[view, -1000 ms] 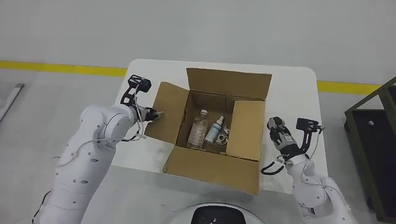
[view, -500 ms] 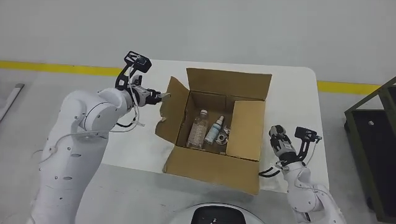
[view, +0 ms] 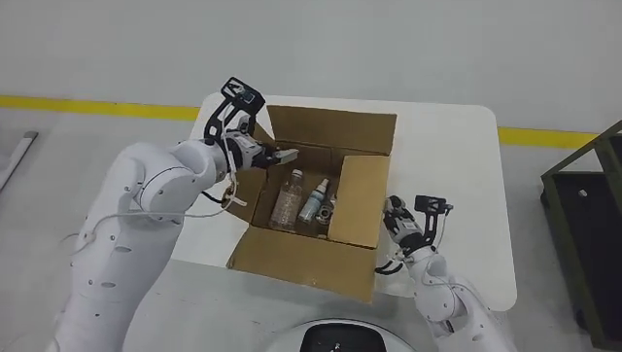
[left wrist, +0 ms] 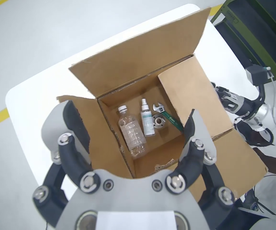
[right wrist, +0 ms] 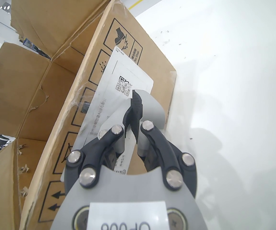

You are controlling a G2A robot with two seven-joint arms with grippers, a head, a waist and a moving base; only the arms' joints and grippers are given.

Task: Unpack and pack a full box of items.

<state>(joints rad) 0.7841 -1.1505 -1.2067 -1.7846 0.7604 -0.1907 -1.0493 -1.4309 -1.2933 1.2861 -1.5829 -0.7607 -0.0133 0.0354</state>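
Note:
An open cardboard box [view: 309, 255] stands mid-table with its flaps up. In it lie a clear plastic bottle [left wrist: 132, 133], a white spray bottle [left wrist: 147, 120], a metal flange [left wrist: 158, 120] and a green-handled wrench [left wrist: 168, 117]. My left gripper [view: 283, 156] hangs open above the box's left edge, its fingers [left wrist: 73, 123] spread wide over the contents. My right gripper [view: 397, 224] is shut with nothing between its fingers. Its fingertips [right wrist: 136, 104] rest against the box's right outer wall, on the white label [right wrist: 118, 82].
The white table [view: 457, 158] has bare surface to the right of the box and behind it. A green metal rack [view: 588, 216] stands off the table's right side. Grey floor with a yellow line [view: 97, 109] lies beyond.
The box has slid left across the table with the right gripper following against its side. My left gripper swung right from outside the left flap to above the box.

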